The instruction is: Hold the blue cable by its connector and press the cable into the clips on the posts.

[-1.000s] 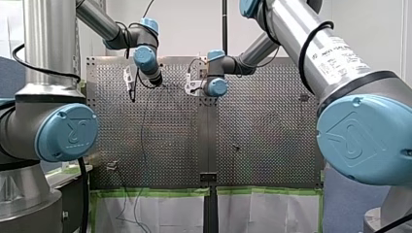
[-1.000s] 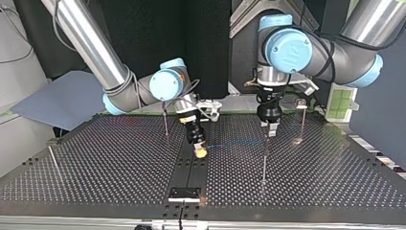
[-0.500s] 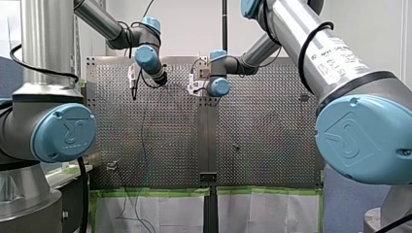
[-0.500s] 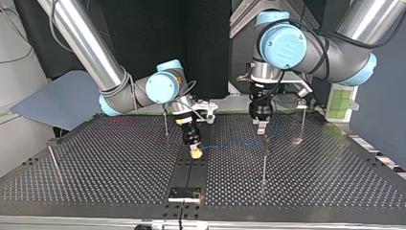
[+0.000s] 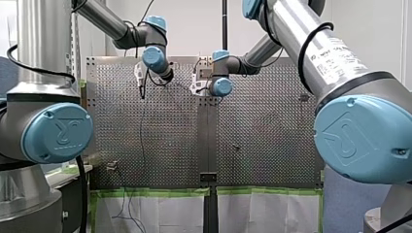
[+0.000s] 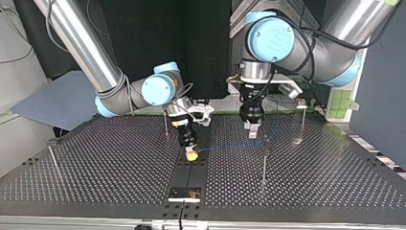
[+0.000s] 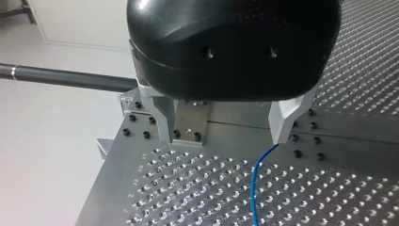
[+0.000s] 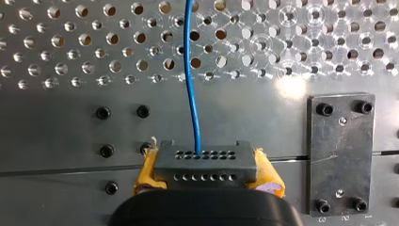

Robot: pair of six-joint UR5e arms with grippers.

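- Both arms are shifting toward the top view's left compared with a second ago: my right arm [image 6: 91, 57] is carrying its load that way, and my left arm [image 6: 311, 52] is following, moving off the nearest post [image 6: 264, 160].
- Under them the perforated table [image 6: 95, 177] is carrying several thin posts, which are standing well apart.
- My right gripper [image 8: 207, 175] is clamping the connector [image 8: 205, 157] between its yellow pads [image 8: 147, 173], low over the table's middle strip.
- My left gripper [image 7: 223, 125] is hanging with its metal fingers [image 7: 162, 115] spread apart and gripping nothing.
- Running from the connector toward the nearest post, the blue cable [image 6: 230, 146] is passing just beside one left fingertip. Whether it is sitting in that post's clip I cannot tell.
- By my reading, the cable is being drawn out before the next clipping. The next move calls for keeping the connector grip firm, lining the cable over a clip and pressing it straight down, possibly with the free left gripper steadying the line.
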